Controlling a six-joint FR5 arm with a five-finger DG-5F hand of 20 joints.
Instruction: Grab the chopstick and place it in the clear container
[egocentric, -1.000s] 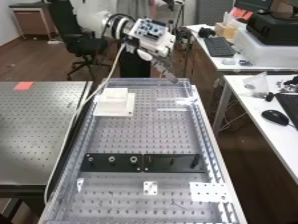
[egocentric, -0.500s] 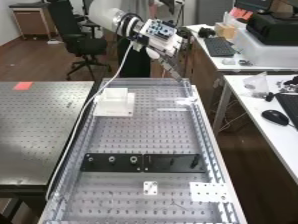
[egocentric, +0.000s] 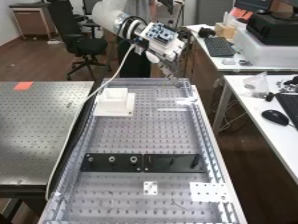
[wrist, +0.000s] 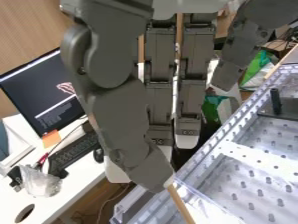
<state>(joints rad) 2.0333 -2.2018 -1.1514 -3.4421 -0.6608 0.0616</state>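
At the far end of the bench, the hand (egocentric: 170, 71) points down above the right far corner. In the wrist view the hand (wrist: 136, 117) has its thumb and fingers brought together round the chopstick (wrist: 180, 204). This pale wooden stick slants down from the fingertips; its upper part is hidden by them. Just beyond the hand's tips towards the near end, the clear container (egocentric: 173, 109) lies at the bench's right side, seen mostly by its bright edges. Transparent walls of the container (wrist: 207, 206) show beside the chopstick, which is above or in front of them; which, I cannot tell.
A white block on a plate (egocentric: 114, 106) stands at the far left of the perforated bench (egocentric: 143, 135). Black bars with fittings (egocentric: 123, 162) cross its middle. Raised clear rails run along the bench's sides. A desk (egocentric: 249, 90) with a keyboard and mouse is to the right.
The hand has shifted to the right and a little lower towards the bench's right far corner, its tips now nearer the clear container. The arm's wrist has moved right with it.
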